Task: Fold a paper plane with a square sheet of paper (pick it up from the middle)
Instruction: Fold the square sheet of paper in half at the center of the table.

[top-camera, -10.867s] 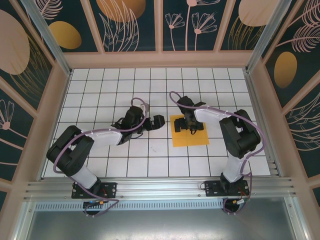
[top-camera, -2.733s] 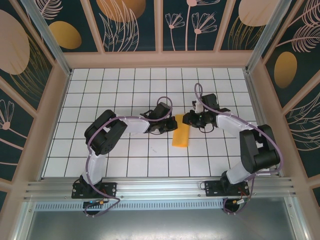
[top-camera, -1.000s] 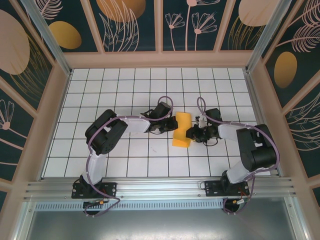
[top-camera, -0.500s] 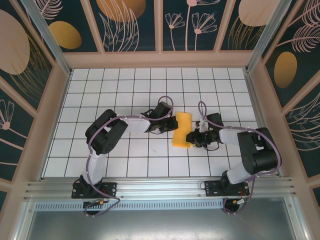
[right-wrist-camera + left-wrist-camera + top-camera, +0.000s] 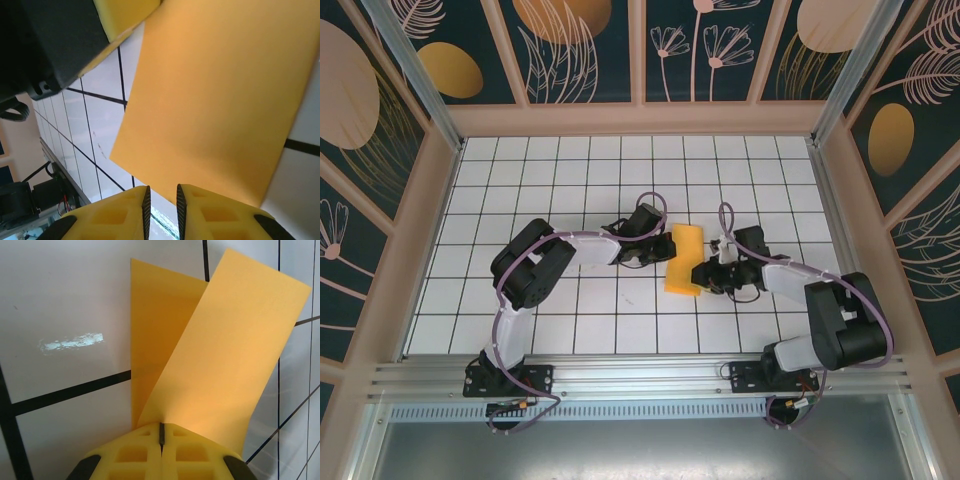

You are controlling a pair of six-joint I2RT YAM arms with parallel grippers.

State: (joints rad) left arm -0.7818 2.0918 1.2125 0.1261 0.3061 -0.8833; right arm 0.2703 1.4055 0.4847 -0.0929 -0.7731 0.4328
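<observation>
The square sheet of paper [image 5: 684, 258] lies doubled into a narrow strip near the middle of the tiled table [image 5: 570, 320], between the two arms. Its long axis runs away from the arm bases, with the far end leaning a little to the right.

The left gripper [image 5: 658, 248] is set against the strip's left long edge. In the left wrist view its jaws [image 5: 161, 432] are closed on the free edges. From there the two layers [image 5: 220, 350] spread in a V, one flat on the tiles and the other lifted to the right.

The right gripper [image 5: 704, 272] is placed at the opposite long edge, towards the near end. In its own view [image 5: 160, 192] the jaws stand a narrow slit apart and nothing is seen between them. The edge of the paper [image 5: 210, 100] lies just ahead of the fingertips. Whether the fingertips touch that edge cannot be made out.

The coming move is judged to turn on the folded right-hand edge. It is nearer to the right arm, and it would have to be pressed down while the free edges are pinned on the left.

Bare tiles are left all round the strip, and the walls are well apart from it. The closest obstacle to either gripper is judged to be the other gripper, just across the strip's short width.
</observation>
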